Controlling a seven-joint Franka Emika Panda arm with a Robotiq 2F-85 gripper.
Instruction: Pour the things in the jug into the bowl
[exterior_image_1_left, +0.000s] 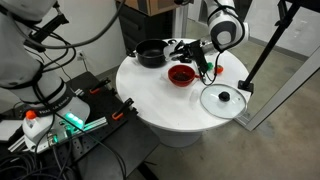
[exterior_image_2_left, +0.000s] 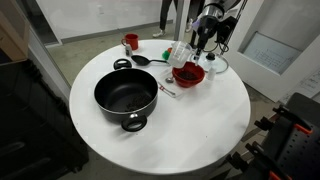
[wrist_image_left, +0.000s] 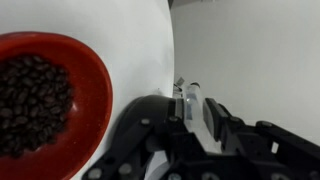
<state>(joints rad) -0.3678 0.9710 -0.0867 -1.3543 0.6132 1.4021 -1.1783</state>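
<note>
The pour looks to be at or close to its end: the jug, a small greyish, see-through cup, hangs tipped just above and beside the bowl, while the wrist view shows a heap of dark, bean-like pieces lying in the bowl's red hollow. The fingers appear clamped on the jug, though the grip itself is small and partly hidden, so I judge this from the way the jug sits lifted off the counter. Whether anything is left inside the jug cannot be made out. The next move probably calls for 1 last tilt to empty it, keeping its lip over the bowl, then righting it and setting it down on bare counter. It would need to stay clear of the glass lid near the bowl and the black pot further off. The jug looks light and thin-walled, so it should need only gentle pressure.
</note>
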